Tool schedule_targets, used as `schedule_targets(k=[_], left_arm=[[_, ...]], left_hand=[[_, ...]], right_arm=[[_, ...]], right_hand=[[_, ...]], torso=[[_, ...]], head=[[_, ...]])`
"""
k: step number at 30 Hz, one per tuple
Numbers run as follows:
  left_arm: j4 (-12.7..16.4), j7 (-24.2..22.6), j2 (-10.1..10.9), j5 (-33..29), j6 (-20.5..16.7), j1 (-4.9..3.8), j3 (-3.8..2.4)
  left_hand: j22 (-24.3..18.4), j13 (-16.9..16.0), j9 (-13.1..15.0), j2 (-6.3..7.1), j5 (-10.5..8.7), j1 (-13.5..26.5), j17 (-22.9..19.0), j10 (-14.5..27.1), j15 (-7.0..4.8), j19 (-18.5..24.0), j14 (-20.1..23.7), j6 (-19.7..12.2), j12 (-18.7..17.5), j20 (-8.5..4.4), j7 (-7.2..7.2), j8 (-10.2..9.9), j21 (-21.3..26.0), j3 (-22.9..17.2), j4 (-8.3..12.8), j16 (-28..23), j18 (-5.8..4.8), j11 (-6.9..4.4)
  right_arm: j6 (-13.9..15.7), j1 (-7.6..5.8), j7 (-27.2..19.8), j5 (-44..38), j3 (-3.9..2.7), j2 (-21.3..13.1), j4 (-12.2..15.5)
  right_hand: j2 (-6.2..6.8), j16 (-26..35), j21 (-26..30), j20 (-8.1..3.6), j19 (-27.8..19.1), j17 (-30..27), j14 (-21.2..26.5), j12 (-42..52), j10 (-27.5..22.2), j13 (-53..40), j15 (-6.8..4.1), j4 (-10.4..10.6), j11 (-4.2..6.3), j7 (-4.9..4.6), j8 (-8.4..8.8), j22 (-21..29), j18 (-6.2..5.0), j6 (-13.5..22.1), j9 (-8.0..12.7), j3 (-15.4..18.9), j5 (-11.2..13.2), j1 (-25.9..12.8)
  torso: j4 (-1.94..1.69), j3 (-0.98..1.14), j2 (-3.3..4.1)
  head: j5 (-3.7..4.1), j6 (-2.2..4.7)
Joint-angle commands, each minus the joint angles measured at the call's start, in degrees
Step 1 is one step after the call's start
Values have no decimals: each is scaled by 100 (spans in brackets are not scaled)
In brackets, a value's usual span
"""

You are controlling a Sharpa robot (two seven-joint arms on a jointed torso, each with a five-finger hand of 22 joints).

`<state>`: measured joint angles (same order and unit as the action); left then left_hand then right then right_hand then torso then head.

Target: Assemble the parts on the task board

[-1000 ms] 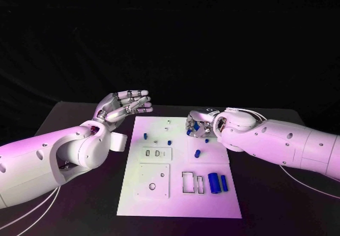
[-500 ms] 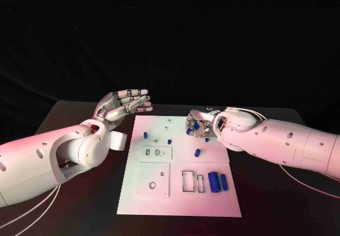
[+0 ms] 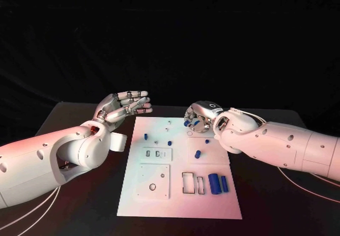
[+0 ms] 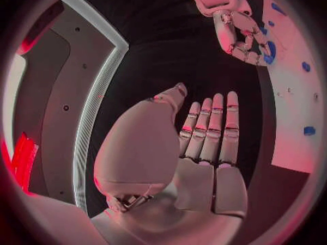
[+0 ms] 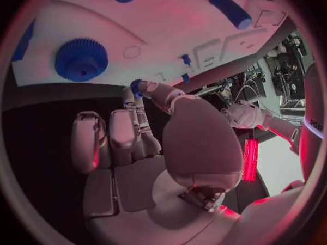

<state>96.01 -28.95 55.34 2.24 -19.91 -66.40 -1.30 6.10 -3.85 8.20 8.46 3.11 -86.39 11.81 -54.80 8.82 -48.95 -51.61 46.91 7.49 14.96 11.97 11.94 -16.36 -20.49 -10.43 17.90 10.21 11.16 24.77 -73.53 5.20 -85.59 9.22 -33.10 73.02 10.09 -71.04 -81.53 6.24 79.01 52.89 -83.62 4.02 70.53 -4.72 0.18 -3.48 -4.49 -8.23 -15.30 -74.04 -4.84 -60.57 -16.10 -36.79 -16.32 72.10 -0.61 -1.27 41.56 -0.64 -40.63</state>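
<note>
Lying mid-table, the white task board (image 3: 181, 172) carries blue parts: two cylinders (image 3: 218, 183) toward 4 o'clock, small pegs near its middle. Right hand (image 3: 197, 119) hangs over the board's 1 o'clock corner, pinching a small blue part (image 5: 136, 86) at its fingertips. Left hand (image 3: 125, 106) hovers off the 11 o'clock corner, fingers straight, together, holding nothing.

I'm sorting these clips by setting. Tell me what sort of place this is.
Probably a robotics lab test bench: a black table against a dark backdrop, a white task board with small blue parts, and equipment racks in the right wrist view.
</note>
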Motion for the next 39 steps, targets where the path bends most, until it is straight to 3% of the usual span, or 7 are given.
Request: schedule_targets(k=[1, 8, 19, 30, 39], left_arm=[[10, -27, -12, -27, 95, -8, -5], [37, -32, -43, -31, 159, -26, -6], [103, -30, -77, -32, 178, -100, -6], [135, -21, -88, -32, 198, -143, -6], [159, -16, -93, -31, 211, -161, -6]], left_hand=[[-11, 7, 2, 32, -3, -4, 8, -28, 11, -20, 22, 36, -34, 5, 230, 2, -8, -46, 2, -35, 27, 13], [-11, 7, 2, 31, -2, -6, 9, -27, 11, -20, 22, 35, -37, 5, 231, 0, -8, -52, 6, -36, 27, 14], [-11, 7, 2, 31, -2, -6, 9, -27, 11, -20, 22, 35, -37, 5, 231, 0, -8, -52, 6, -36, 27, 14], [-14, 8, 1, 33, -3, -5, 12, -25, 12, -19, 23, 32, -43, 5, 231, -2, -7, -62, 15, -38, 27, 15], [-14, 8, 1, 33, -3, -5, 12, -25, 12, -19, 23, 32, -43, 5, 231, -2, -7, -62, 15, -38, 27, 15]], right_arm=[[433, -6, 120, 4, -4, 98, -55], [561, -12, 160, 8, -28, 333, -288], [475, -16, 75, 74, -50, 617, -478], [268, -2, 116, 97, -52, 803, -637], [172, 18, 183, 74, -52, 887, -755]], right_hand=[[-52, -30, -28, -9, 18, -13, 8, 18, 42, -5, -29, -17, 1, -6, -36, -4, 113, -15, -22, -9, 3, 27], [-50, -32, -28, -10, 17, -25, 11, 7, 42, -5, -27, -13, -1, -8, -50, -6, 113, 9, -57, -7, 59, 13], [-24, -29, -28, -9, 16, -45, 15, -4, 34, -3, -25, -18, -6, -13, -54, -8, 113, 40, -81, 0, 82, 0], [-14, -58, -45, -6, 38, -10, 8, -6, 39, -8, -20, -9, -9, -21, -52, -46, 121, 94, -111, 4, 118, -22], [2, -55, -32, -4, 21, -33, 12, -16, 24, -9, -16, -8, -16, -29, -45, -23, 115, 133, -127, 6, 121, -33]], torso=[[-4, 2, 9], [-48, -12, 58], [-134, -61, 138], [-153, -85, 161], [-178, -81, 174]], head=[[-29, 4], [17, 33], [50, 48], [36, 88], [35, 74]])
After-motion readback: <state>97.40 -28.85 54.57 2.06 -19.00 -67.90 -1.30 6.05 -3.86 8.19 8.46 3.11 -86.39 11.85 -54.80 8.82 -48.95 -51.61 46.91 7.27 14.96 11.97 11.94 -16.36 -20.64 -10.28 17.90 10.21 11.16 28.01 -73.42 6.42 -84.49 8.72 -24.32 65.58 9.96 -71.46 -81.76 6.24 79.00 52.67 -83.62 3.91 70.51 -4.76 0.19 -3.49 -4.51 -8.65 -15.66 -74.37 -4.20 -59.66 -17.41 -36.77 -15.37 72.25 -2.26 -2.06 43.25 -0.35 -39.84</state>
